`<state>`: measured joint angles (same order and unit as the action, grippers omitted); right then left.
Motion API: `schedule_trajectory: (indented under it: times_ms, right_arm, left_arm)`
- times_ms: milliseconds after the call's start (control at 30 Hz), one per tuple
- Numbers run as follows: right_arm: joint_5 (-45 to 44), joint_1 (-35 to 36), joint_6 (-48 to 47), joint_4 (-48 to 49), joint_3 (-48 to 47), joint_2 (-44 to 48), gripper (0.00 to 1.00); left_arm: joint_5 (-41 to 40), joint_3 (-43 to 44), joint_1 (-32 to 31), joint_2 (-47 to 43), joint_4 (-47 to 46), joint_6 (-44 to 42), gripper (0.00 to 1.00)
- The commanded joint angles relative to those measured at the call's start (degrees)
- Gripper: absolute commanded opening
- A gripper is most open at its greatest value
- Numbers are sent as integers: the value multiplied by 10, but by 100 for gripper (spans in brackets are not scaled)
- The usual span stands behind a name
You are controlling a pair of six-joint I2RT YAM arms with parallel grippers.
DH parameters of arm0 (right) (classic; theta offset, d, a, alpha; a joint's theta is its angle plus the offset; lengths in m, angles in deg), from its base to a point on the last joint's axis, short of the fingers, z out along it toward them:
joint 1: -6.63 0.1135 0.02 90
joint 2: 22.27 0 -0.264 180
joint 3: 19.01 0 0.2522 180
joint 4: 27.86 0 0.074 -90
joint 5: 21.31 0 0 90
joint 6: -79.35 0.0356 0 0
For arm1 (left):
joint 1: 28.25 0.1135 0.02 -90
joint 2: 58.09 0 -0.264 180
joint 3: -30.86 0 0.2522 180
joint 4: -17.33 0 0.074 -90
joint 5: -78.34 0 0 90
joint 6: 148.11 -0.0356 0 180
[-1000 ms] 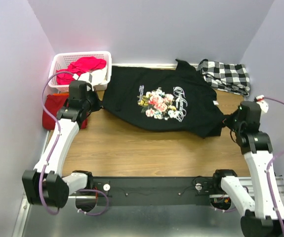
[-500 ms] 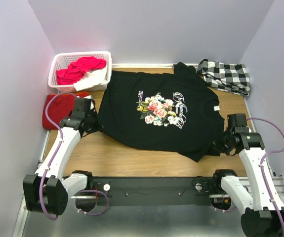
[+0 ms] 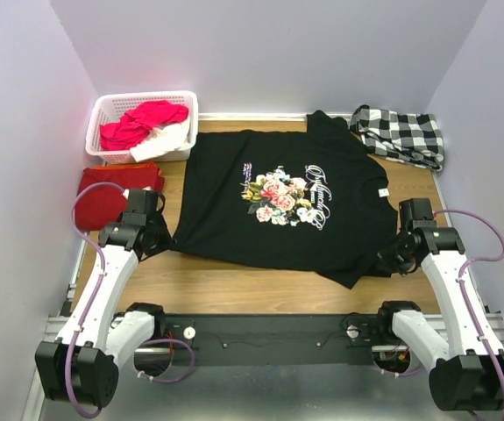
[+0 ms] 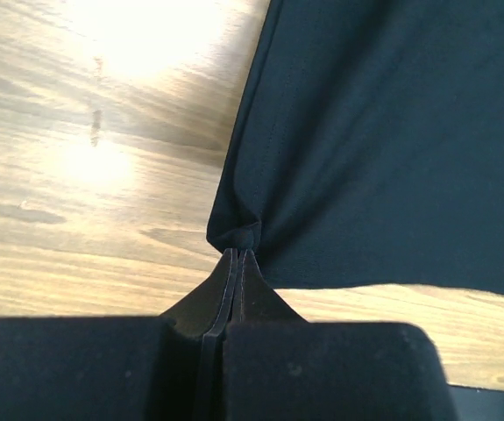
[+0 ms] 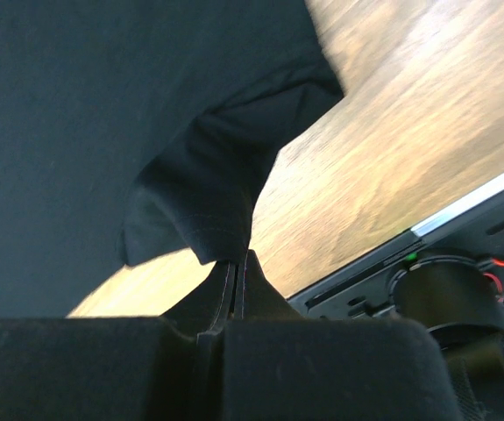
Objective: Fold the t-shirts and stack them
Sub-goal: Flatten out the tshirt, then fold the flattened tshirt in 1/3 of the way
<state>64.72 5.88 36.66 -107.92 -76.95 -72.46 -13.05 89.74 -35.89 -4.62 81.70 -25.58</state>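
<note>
Presently, black t-shirt [image 3: 225,219]: lies spread print-up across the middle of the worktop [image 3: 234,285], slightly skewed, with its far tip reaching the back edge.
Print: a pink-rose floral print [image 3: 276,189] sits mid-chest, with white script [image 3: 319,195] just to its right in the top view.
Left tool [image 4: 237,255]: the fingers are pressed together on the shirt's near-left corner, and the cloth puckers into a small bunch at the pinch.
Right tool [image 5: 237,260]: it is closed tight on a bunched fold at the shirt's near-right edge, and the cloth hangs in a thick lip just ahead of the tips.
Dark-red t-shirt [image 3: 102,197]: lies in a low heap at the worktop's left edge, beside the left arm and apart from the black one.
Basket [image 3: 111,105]: a white one in the far-left corner, just beyond the dark-red heap, holding bright red cloth [image 3: 142,118] and a white cloth [image 3: 166,140].
Checked cloth [image 3: 401,133]: black and white, folded in the far-right corner, close to the black shirt's far tip.
</note>
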Motion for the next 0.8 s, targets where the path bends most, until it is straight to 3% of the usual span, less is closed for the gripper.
schedule_trajectory:
  times_ms: [0, 367, 767]
  right_arm:
    - [-77, -1, 32, -2, -22, -16, 1]
    - [-165, -1, 39, 98, -77, -82, 1]
    - [-234, -7, 25, 180, -102, -147, 1]
  left_arm:
    - [-51, 8, -2, 7, 7, 17, 0]
    - [-113, 114, -1, 147, -84, 17, 0]
    - [-78, 180, -2, 278, -169, -6, 0]
